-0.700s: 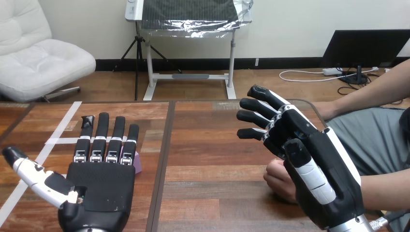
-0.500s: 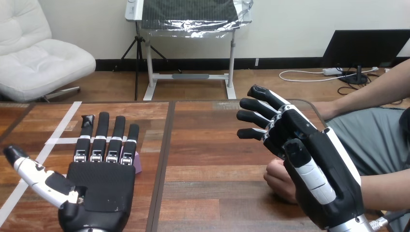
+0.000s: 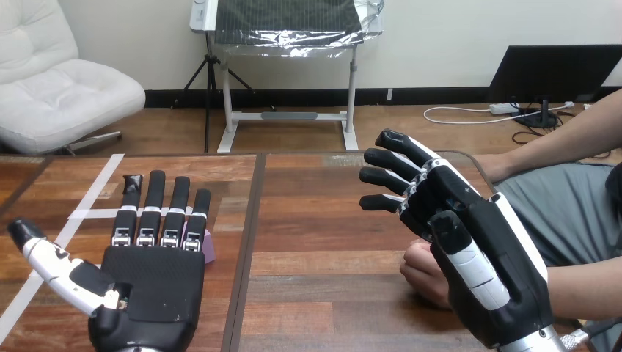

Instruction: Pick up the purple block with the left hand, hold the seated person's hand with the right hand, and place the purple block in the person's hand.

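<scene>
Little has moved: only the thumb of the left hand (image 3: 150,286) has edged a touch to the right, while both arms, the block and the person's hand stay where they were.

Only a small lilac-purple corner of the purple block (image 3: 210,247) can be seen. It peeks out at the right edge of the left hand, beside the base of the rightmost finger. It sits on the wooden table (image 3: 315,213), left of the dark seam that runs from near to far, and the rest of it is hidden under the hand.

That left hand hangs flat over the block with its fingers straight and side by side, pointing to the far edge, and its thumb spread wide to the left. It grips nothing, and whether it touches the block cannot be told.

At the right, the right hand (image 3: 477,257) is raised and open, fingers spread and only slightly bent, reaching toward the far left, with nothing in them. The person's hand (image 3: 422,273) rests closed on the table just left of its palm and partly behind it. No robot finger curls round it, and contact cannot be judged.
</scene>
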Tool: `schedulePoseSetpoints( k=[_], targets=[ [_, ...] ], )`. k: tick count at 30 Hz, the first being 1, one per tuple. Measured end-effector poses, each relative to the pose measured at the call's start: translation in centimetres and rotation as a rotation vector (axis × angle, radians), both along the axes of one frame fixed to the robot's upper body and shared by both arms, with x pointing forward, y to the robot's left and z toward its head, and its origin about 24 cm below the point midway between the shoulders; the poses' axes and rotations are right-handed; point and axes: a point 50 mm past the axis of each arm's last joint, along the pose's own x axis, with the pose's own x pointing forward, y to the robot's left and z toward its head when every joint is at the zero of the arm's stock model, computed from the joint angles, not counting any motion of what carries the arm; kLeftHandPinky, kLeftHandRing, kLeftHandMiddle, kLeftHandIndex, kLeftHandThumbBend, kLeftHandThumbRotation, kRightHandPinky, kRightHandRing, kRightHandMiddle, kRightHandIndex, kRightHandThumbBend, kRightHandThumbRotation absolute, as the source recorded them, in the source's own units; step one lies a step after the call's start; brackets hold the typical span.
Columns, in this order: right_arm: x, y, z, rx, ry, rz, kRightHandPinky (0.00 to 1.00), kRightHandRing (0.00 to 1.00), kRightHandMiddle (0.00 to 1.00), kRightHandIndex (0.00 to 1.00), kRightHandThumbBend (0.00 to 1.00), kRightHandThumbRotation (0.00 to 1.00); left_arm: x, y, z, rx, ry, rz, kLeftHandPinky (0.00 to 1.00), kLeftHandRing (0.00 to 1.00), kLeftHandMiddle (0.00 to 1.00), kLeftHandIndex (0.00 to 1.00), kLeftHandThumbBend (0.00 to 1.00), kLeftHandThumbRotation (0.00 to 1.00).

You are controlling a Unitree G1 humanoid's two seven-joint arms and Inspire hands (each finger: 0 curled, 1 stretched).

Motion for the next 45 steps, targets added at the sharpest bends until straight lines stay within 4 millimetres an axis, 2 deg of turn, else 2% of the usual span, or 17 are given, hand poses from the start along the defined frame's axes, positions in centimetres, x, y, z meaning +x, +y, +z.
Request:
schedulePoseSetpoints(
  k=[18,30,45],
  targets=[
    [0.0,-0.1,0.0,-0.001,-0.001,-0.004,0.74,0.84,0.86,0.87,0.84,0.71,0.0,0.0,-0.2,0.019,0.005,0.003,1.00,1.00,1.00,1.00,0.62,1.00],
    [0.0,-0.1,0.0,-0.002,-0.001,-0.004,0.74,0.83,0.86,0.87,0.84,0.72,0.1,0.3,-1.0,0.124,-0.001,0.017,1.00,1.00,1.00,1.00,0.61,1.00],
    [0.0,-0.1,0.0,-0.005,-0.001,-0.006,0.74,0.83,0.85,0.87,0.86,0.72,1.0,1.7,-2.5,0.274,0.006,0.054,1.00,1.00,1.00,1.00,0.63,1.00]
  ],
)
